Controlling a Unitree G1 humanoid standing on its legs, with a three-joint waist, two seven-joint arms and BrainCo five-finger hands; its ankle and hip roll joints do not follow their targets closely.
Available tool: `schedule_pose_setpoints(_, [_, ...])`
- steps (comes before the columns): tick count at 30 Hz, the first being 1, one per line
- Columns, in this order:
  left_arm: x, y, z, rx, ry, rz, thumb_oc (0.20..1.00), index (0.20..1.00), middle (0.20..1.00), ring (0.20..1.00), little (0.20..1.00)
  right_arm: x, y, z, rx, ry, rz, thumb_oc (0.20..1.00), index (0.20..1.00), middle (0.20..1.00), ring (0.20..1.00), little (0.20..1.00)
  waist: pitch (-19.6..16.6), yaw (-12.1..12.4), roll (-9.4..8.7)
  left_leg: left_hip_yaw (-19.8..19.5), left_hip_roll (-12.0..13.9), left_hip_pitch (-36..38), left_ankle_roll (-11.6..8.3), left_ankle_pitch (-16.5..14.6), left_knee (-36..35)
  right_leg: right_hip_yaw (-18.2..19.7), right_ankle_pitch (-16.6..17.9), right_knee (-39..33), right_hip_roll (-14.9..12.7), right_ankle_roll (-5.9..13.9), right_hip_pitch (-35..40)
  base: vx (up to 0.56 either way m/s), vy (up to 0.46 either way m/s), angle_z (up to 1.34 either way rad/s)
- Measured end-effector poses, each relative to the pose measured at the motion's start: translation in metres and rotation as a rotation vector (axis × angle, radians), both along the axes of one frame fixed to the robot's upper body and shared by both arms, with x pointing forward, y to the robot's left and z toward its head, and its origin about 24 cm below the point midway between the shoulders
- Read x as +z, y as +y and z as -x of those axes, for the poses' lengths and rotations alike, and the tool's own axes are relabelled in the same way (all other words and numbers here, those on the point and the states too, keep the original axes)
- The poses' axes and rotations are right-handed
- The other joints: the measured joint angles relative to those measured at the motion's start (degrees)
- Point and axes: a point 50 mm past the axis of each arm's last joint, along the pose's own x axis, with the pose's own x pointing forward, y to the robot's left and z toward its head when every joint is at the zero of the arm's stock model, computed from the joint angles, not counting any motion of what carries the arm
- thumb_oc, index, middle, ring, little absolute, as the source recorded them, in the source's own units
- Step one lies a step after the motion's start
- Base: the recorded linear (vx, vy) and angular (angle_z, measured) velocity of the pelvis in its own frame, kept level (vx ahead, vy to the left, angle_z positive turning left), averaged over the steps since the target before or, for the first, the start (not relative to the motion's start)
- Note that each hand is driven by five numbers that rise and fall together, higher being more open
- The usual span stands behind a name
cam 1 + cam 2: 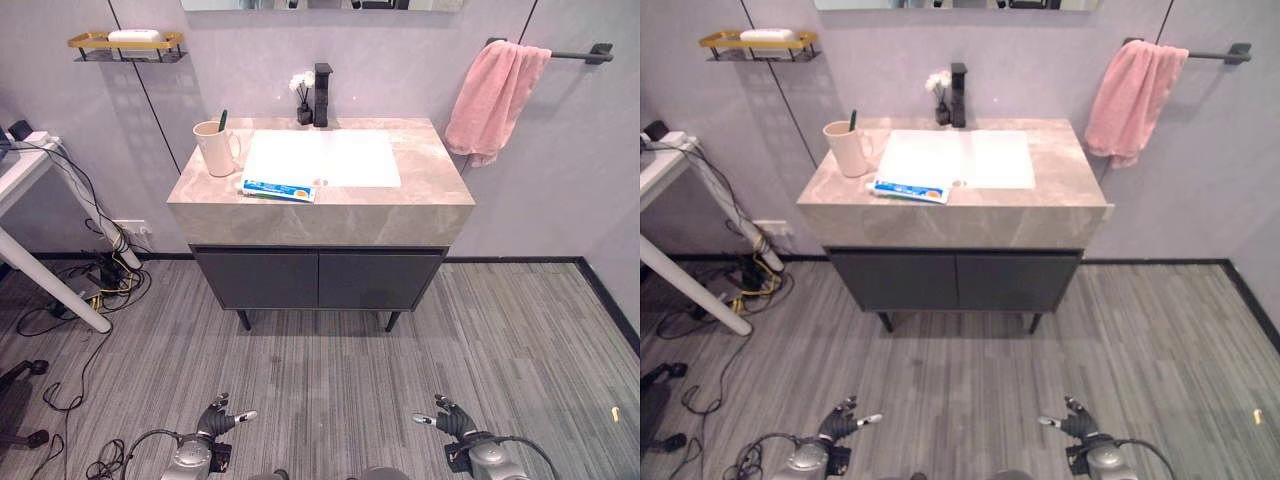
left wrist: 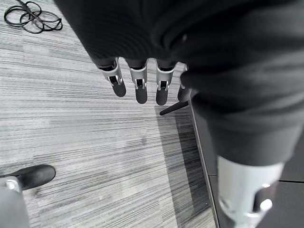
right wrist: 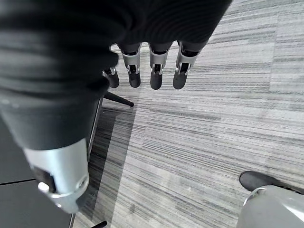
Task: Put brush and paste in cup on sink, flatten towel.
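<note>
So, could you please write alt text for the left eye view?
A stone-topped vanity with a white basin holds a cup with a toothbrush in it and a toothpaste tube lying beside it; a pink towel hangs bunched on a wall bar. The left hand and right hand hang open above the floor.

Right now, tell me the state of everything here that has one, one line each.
cup: upright on the counter, brush inside.
brush: standing in the cup.
paste: lying flat on the counter, not in the cup.
towel: bunched on the rail, not flattened.
cabinet doors: closed.
left hand: open, low over the floor.
right hand: open, low over the floor.
</note>
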Motion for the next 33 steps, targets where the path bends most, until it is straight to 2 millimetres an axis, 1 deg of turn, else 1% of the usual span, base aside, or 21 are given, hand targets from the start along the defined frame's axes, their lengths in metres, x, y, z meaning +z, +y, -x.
schedule_pose_setpoints(4, [0.000,0.002,-0.001,0.003,0.011,-0.009,1.000,1.000,1.000,1.000,1.000,-0.001,-0.001,0.002,0.005,0.008,0.004,1.000,1.000,1.000,1.000,1.000,-0.1,-0.5,-0.55,-1.1,0.8,-1.0,-0.47,0.3,1.2,-1.3,0.2,-1.9,0.8,-0.32,1.0,0.07,-0.163,0.19])
schedule_pose_setpoints(6, [0.004,0.003,-0.012,-0.003,-0.007,-0.012,1.000,1.000,1.000,1.000,1.000,0.000,-0.002,0.000,0.005,0.007,0.009,1.000,1.000,1.000,1.000,1.000,1.1,-0.2,-1.74,-1.2,0.2,-5.2,-1.43,1.5,9.0,-1.2,-0.1,-2.1,0.5,-1.20,1.0,0.08,-0.066,0.19])
schedule_pose_setpoints(8, [0.004,0.002,-0.015,-0.013,0.000,-0.017,1.000,1.000,1.000,1.000,1.000,0.001,-0.006,-0.001,0.003,0.016,0.025,1.000,1.000,1.000,1.000,1.000,1.7,-0.1,-1.50,-1.1,0.0,-6.8,-3.05,2.8,12.6,-1.5,-0.2,-2.6,0.7,-2.02,2.0,0.18,0.007,0.14])
schedule_pose_setpoints(10, [0.007,0.001,-0.022,-0.021,-0.018,-0.018,1.000,1.000,1.000,1.000,1.000,0.002,-0.013,-0.003,0.015,0.033,0.058,1.000,1.000,1.000,1.000,1.000,2.6,0.2,-1.23,-0.7,0.4,-10.2,-2.78,2.8,14.4,-1.5,-0.2,-4.4,0.6,-3.05,2.7,0.26,0.064,0.17])
schedule_pose_setpoints(12, [0.010,0.001,-0.028,-0.026,-0.031,-0.021,1.000,1.000,1.000,1.000,1.000,0.004,-0.019,-0.004,0.013,0.038,0.079,1.000,1.000,1.000,1.000,1.000,2.8,0.1,-0.45,2.2,0.8,-11.1,-2.08,3.6,7.1,-1.5,1.6,-7.6,1.0,-4.09,3.5,0.32,0.120,0.15])
schedule_pose_setpoints(13, [0.010,0.001,-0.029,-0.030,-0.032,-0.026,1.000,1.000,1.000,1.000,1.000,0.005,-0.021,-0.005,0.023,0.039,0.096,1.000,1.000,1.000,1.000,1.000,3.4,0.3,0.33,2.2,1.3,-12.6,-2.24,5.0,4.2,-1.2,2.0,-9.8,1.7,-3.25,4.9,0.49,0.186,0.00])
schedule_pose_setpoints(14, [0.011,0.001,-0.030,-0.039,-0.035,-0.030,1.000,1.000,1.000,1.000,1.000,0.005,-0.023,-0.006,0.018,0.046,0.110,1.000,1.000,1.000,1.000,1.000,3.4,0.4,0.99,2.3,2.0,-13.1,-2.74,6.2,-0.4,-1.1,3.6,-12.2,2.6,-3.41,5.9,0.53,0.212,-0.02])
schedule_pose_setpoints(15, [0.011,0.001,-0.031,-0.041,-0.039,-0.032,1.000,1.000,1.000,1.000,1.000,0.007,-0.022,-0.010,0.017,0.037,0.115,1.000,1.000,1.000,1.000,1.000,3.9,0.7,1.66,2.3,3.0,-14.1,-2.95,7.7,-2.6,-0.8,3.3,-13.8,3.2,-2.62,7.4,0.41,0.169,-0.23])
schedule_pose_setpoints(16, [0.011,0.002,-0.031,-0.040,-0.039,-0.034,1.000,1.000,1.000,1.000,1.000,0.008,-0.021,-0.015,0.018,0.027,0.116,1.000,1.000,1.000,1.000,1.000,4.1,1.3,1.83,2.2,3.4,-14.2,-2.60,8.8,-5.9,0.4,3.6,-14.8,3.6,-2.82,8.5,0.31,0.166,-0.37])
schedule_pose_setpoints(18, [0.010,0.002,-0.027,-0.039,-0.033,-0.032,1.000,1.000,1.000,1.000,1.000,0.009,-0.020,-0.019,0.019,0.021,0.115,1.000,1.000,1.000,1.000,1.000,4.4,2.3,2.02,1.8,3.7,-14.2,-1.88,10.0,-5.5,2.1,4.2,-16.6,4.0,-2.57,11.8,0.51,0.304,-0.58])
schedule_pose_setpoints(20, [0.006,0.001,-0.017,-0.040,-0.016,-0.027,1.000,1.000,1.000,1.000,1.000,0.009,-0.019,-0.020,0.020,0.021,0.113,1.000,1.000,1.000,1.000,1.000,2.9,3.4,0.95,0.4,1.4,-13.3,-0.15,10.4,-5.2,5.2,1.8,-16.5,2.5,-0.64,13.2,0.50,0.338,-0.76])
schedule_pose_setpoints(21, [0.004,0.000,-0.014,-0.044,-0.008,-0.025,1.000,1.000,1.000,1.000,1.000,0.010,-0.021,-0.019,0.018,0.025,0.117,1.000,1.000,1.000,1.000,1.000,2.1,3.2,1.61,0.6,0.5,-12.1,1.43,11.7,-5.6,5.7,1.2,-16.4,2.3,0.64,14.0,0.28,0.228,-0.64])
schedule_pose_setpoints(22, [0.004,0.000,-0.014,-0.044,-0.005,-0.027,1.000,1.000,1.000,1.000,1.000,0.009,-0.018,-0.019,0.014,0.027,0.111,1.000,1.000,1.000,1.000,1.000,2.1,3.1,1.30,0.4,-0.1,-11.1,0.96,12.4,-5.4,6.4,-0.7,-13.3,1.6,2.28,13.8,0.36,0.338,-0.42])
schedule_pose_setpoints(24, [0.005,-0.002,-0.016,-0.049,-0.008,-0.023,1.000,1.000,1.000,1.000,1.000,0.006,-0.008,-0.020,0.021,0.021,0.080,1.000,1.000,1.000,1.000,1.000,2.3,2.8,0.65,2.2,-1.8,-8.1,3.92,10.1,-5.2,6.4,-1.2,4.4,-0.2,3.31,6.9,0.37,0.373,-0.22])
schedule_pose_setpoints(25, [0.004,-0.004,-0.014,-0.054,-0.003,-0.017,1.000,1.000,1.000,1.000,1.000,0.004,-0.004,-0.017,0.027,0.022,0.067,1.000,1.000,1.000,1.000,1.000,2.2,2.4,0.56,1.7,-2.8,-6.4,4.28,8.6,-5.1,6.1,-1.7,13.7,-1.5,3.87,3.5,0.35,0.354,-0.07])
schedule_pose_setpoints(26, [0.005,-0.004,-0.014,-0.065,-0.013,-0.019,1.000,1.000,1.000,1.000,1.000,0.002,0.003,-0.014,0.037,0.021,0.045,1.000,1.000,1.000,1.000,1.000,2.1,2.3,0.37,2.3,-4.8,-4.3,5.57,6.6,-4.6,6.1,0.5,23.3,-3.8,5.01,-0.3,0.34,0.312,0.04])
schedule_pose_setpoints(27, [0.007,-0.004,-0.018,-0.085,-0.029,-0.023,1.000,1.000,1.000,1.000,1.000,0.002,0.007,-0.016,0.047,0.013,0.036,1.000,1.000,1.000,1.000,1.000,1.9,2.0,0.11,2.3,-5.4,-3.3,6.04,5.9,-4.4,6.7,1.6,27.4,-5.0,5.41,-1.6,0.34,0.311,0.10])
schedule_pose_setpoints(28, [0.008,-0.006,-0.020,-0.130,-0.033,-0.039,1.000,1.000,1.000,1.000,1.000,0.001,0.011,-0.015,0.072,0.019,0.033,1.000,1.000,1.000,1.000,1.000,2.1,1.3,0.66,1.5,-6.1,-1.8,7.49,4.8,-5.0,8.0,2.4,29.3,-3.6,6.90,-3.6,0.26,0.179,0.13])
schedule_pose_setpoints(29, [0.011,-0.002,-0.025,-0.136,-0.043,-0.054,1.000,1.000,1.000,1.000,1.000,0.004,0.018,-0.022,0.113,-0.004,0.022,1.000,1.000,1.000,1.000,1.000,3.2,1.3,1.81,1.1,-5.8,0.2,7.32,4.7,-5.6,8.5,2.0,30.0,-1.8,7.02,-6.4,0.23,0.133,0.07])
schedule_pose_setpoints(31, [0.009,-0.002,-0.021,-0.151,-0.025,-0.065,1.000,1.000,1.000,1.000,1.000,0.007,0.024,-0.028,0.147,-0.036,0.013,1.000,1.000,1.000,1.000,1.000,4.0,0.4,2.83,1.4,-6.0,3.1,7.71,4.1,-7.2,5.8,1.3,28.2,-1.2,5.65,-10.3,0.30,0.130,-0.04])
schedule_pose_setpoints(33, [0.007,-0.005,-0.018,-0.162,-0.012,-0.064,1.000,1.000,1.000,1.000,1.000,0.009,0.026,-0.031,0.160,-0.048,0.009,1.000,1.000,1.000,1.000,1.000,4.2,0.3,3.52,1.9,-6.2,4.9,8.71,1.5,-8.0,2.3,1.8,21.9,-1.9,5.26,-14.1,0.34,-0.007,-0.15])
